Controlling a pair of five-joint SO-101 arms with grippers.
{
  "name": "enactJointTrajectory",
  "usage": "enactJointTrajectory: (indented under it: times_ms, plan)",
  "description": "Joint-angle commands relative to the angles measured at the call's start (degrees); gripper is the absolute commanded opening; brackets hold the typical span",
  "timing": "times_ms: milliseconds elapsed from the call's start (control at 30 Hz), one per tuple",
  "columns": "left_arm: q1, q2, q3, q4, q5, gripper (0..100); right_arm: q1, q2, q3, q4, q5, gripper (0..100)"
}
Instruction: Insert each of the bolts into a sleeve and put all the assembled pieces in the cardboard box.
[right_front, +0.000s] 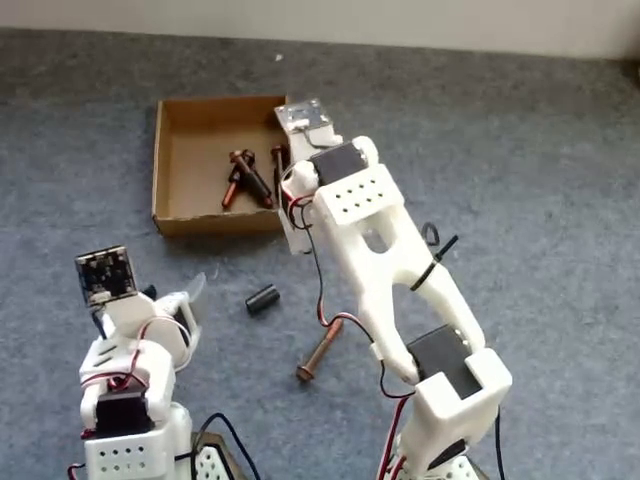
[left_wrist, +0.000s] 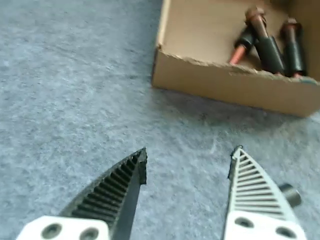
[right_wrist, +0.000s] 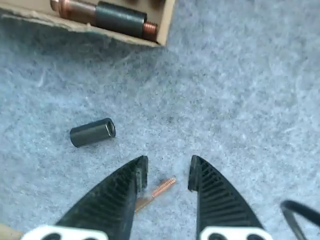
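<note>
Right gripper (right_wrist: 168, 165) is hovering half-open, empty, probably lining up on the loose bolt (right_wrist: 162, 187) lying below its tips; sleeve (right_wrist: 92, 132) sitting near it. Left gripper (left_wrist: 190, 150) is idling wide open, empty, cardboard box (left_wrist: 225, 87) ahead.

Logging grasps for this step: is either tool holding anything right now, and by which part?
Nothing is held. The left tool and right tool are both open and empty; the loose sleeve and bolt lie on the carpet.

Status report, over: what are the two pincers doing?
Both open, empty: left pincer, right pincer. One bolt, one sleeve loose on carpet, apart. Three assembled pieces in cardboard box.
</note>
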Motion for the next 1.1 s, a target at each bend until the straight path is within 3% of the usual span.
enactJointTrajectory:
  times_ms: [0,200,400,633,1067]
  plan:
    - [-4.26,-0.4,-0.4,-3.08,-0.35,28,-1.19,-0.75,-2.95,0.31,-7.03,12.8]
    - [-5.14,-0.4,-0.4,-3.16,-0.35,28,-6.64,-0.57,-0.13,-0.57,-17.41,12.8]
    - [-5.23,-0.4,-0.4,-3.08,-0.35,28,-10.68,-0.57,11.21,-14.2,-27.16,13.0]
    - [-5.23,-0.4,-0.4,-3.08,-0.35,28,-12.79,-0.57,20.79,-27.21,-31.3,13.1]
    - [-5.23,-0.4,-0.4,-3.08,-0.44,28,-16.04,8.66,21.76,-30.11,-32.97,13.2]
